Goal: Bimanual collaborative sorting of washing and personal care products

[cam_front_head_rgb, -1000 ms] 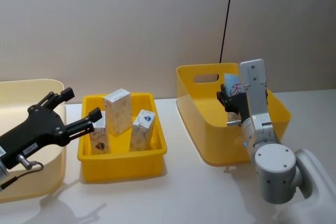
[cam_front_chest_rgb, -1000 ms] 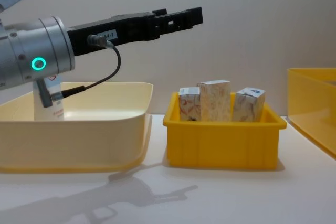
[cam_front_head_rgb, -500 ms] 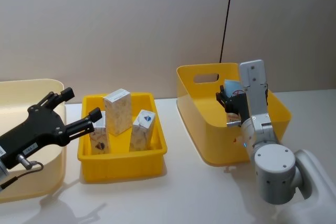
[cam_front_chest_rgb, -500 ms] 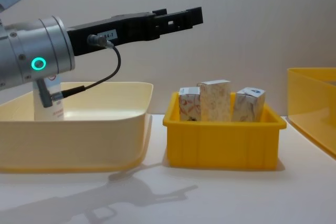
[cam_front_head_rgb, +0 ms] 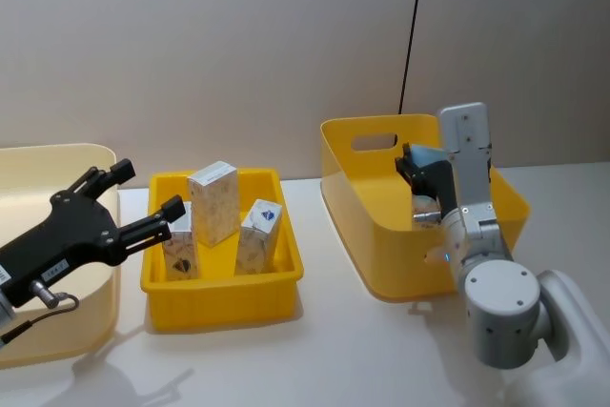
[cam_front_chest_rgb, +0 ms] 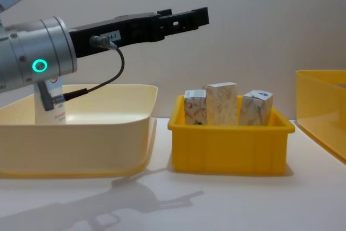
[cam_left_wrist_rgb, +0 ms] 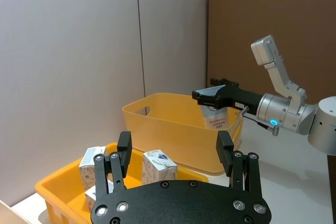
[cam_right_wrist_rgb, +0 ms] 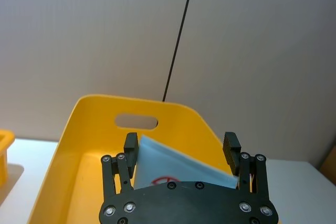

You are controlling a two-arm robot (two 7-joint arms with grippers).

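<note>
My right gripper is open around a light-blue tube and has let it go inside the big yellow bin. The right wrist view has the tube tilted between the fingers of that gripper. From the left wrist view the tube leans in the bin at the right gripper. My left gripper hovers open and empty, left of the small yellow tray. In the tray stand three patterned boxes. Another tube stands in the cream bin, partly hidden by my left arm.
The cream bin is at the far left, the tray in the middle and the big yellow bin at the right. White tabletop lies open in front of all three. A black cable runs down the back wall.
My right gripper has risen a little and shifted slightly right without the tube, which is now more tilted. The left arm and the boxes have not moved.
</note>
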